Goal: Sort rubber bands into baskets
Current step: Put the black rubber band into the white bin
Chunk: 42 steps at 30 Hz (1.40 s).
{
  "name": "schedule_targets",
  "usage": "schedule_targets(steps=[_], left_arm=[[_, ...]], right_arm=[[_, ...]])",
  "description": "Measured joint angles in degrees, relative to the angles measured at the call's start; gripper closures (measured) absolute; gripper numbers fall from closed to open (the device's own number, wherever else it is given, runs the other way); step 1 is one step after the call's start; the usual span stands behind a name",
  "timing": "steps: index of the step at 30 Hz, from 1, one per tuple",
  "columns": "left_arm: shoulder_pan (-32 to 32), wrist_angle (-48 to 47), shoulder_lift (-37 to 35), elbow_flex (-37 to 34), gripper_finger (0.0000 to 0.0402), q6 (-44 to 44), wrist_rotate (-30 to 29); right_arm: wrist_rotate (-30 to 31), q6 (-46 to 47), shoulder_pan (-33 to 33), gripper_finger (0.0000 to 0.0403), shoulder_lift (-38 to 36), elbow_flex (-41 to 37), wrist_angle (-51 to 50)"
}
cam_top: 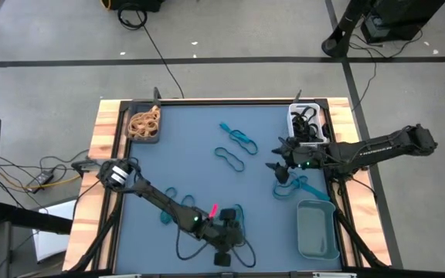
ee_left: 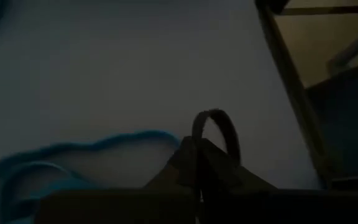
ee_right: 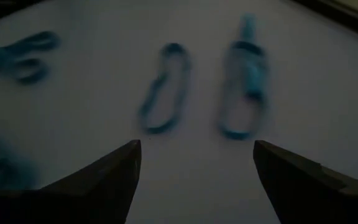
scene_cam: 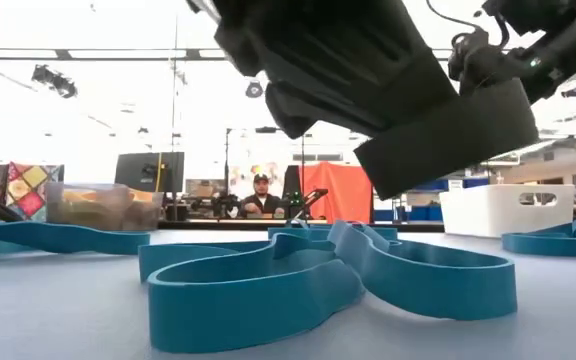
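Observation:
My left gripper (cam_top: 226,234) is low over the blue mat near the table's front edge, shut on a black rubber band (ee_left: 219,122). Blue rubber bands (ee_left: 73,155) lie on the mat just beside it, and they fill the front of the low view (scene_cam: 318,275). My right gripper (ee_right: 194,155) stands open at the right (cam_top: 281,168), nothing between its fingers, over more blue bands (ee_right: 163,87). The dark basket (cam_top: 144,123) at the far left holds tan bands. The white basket (cam_top: 307,123) at the far right holds black ones. The grey-teal basket (cam_top: 317,228) sits near right. My left gripper pinches the black rubber band between its two shut fingers (ee_left: 188,155). A small arch of the band (ee_left: 229,134) stands out past the fingertips. The fingers slant down toward the mat. The rest of the band is hidden behind the fingers.
Two blue bands (cam_top: 234,147) lie mid-table on the mat. A pink object (cam_top: 214,209) is fixed on the left arm. Wooden rails (cam_top: 103,135) edge the table. In the low view a person sits in the room far behind the table (scene_cam: 260,197).

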Motion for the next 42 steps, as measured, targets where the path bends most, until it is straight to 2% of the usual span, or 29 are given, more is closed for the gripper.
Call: schedule_targets(steps=[3, 8, 11, 15, 23, 28, 36, 42], left_arm=[[1.6, 0.3, -0.6, 0.0, 0.0392, 1.2, -0.6], [4.8, 4.5, -0.8, 0.0, 0.0391, 2.4, -1.0], [6.6, 8.1, -0.8, 0.0, 0.039, 2.4, -1.0], [9.1, 10.0, -0.9, 0.0, 0.039, 1.6, -1.0], [12.7, 10.0, -0.9, 0.0, 0.0389, -3.2, -1.0], [14.0, 9.9, -0.9, 0.0, 0.0389, -5.0, -0.9], [15.1, 8.8, -0.9, 0.0, 0.0389, -5.3, -0.9], [15.3, 9.2, -0.9, 0.1, 0.0389, -5.3, -0.9]], right_arm=[[-3.2, -2.7, 3.7, 0.0083, 1.5, 0.0, 4.6], [-14.1, -9.1, 10.0, 0.0084, 4.7, 0.0, 10.7], [-16.7, -11.1, 14.0, 0.009, 7.4, 0.0, 13.1], [-16.2, -11.2, 18.7, 0.0099, 11.2, 0.0, 15.1], [-5.4, -9.9, 23.0, 0.0117, 16.8, 0.0, 18.9], [-6.4, -11.3, 23.1, 0.0133, 18.6, 0.0, 23.4], [-9.3, -11.8, 23.1, 0.016, 18.6, 0.0, 23.8], [-9.0, -11.4, 23.1, 0.0179, 18.6, 0.0, 24.1]])
